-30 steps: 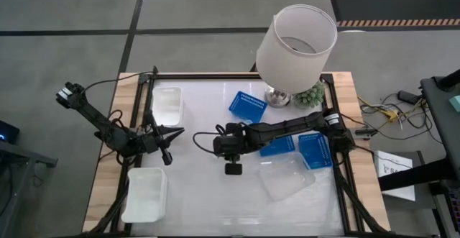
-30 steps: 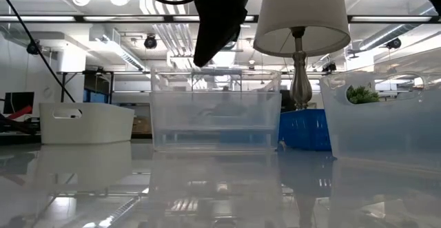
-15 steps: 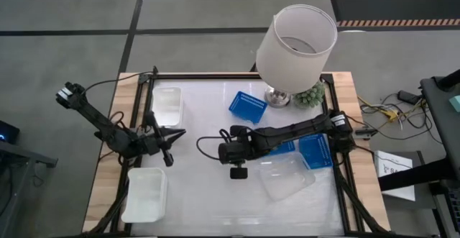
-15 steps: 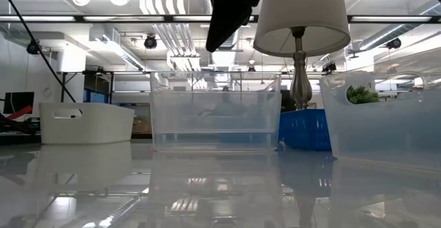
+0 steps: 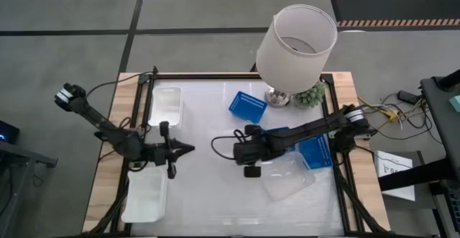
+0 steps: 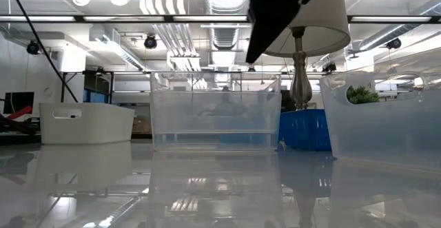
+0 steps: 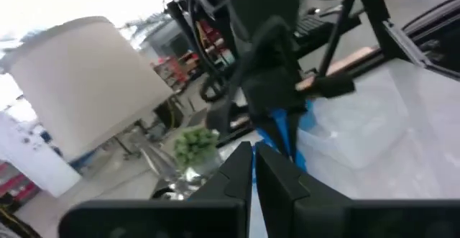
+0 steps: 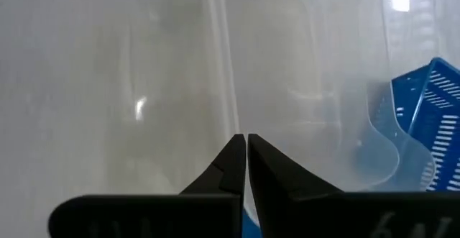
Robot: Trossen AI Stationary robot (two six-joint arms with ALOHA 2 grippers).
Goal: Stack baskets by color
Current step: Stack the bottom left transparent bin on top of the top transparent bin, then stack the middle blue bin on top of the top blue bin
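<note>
- High view count: three blue baskets, one at upper centre and two at right centre, partly under the right arm; two white baskets on the left; clear ones at lower right of the tabletop, number unclear.
- Since a second ago, both arms shifted rightward in frame; the right tool closed.
- Right tool: fingers together, empty, mid-frame above the tabletop.
- Left tool: together, empty, left of centre.
</note>
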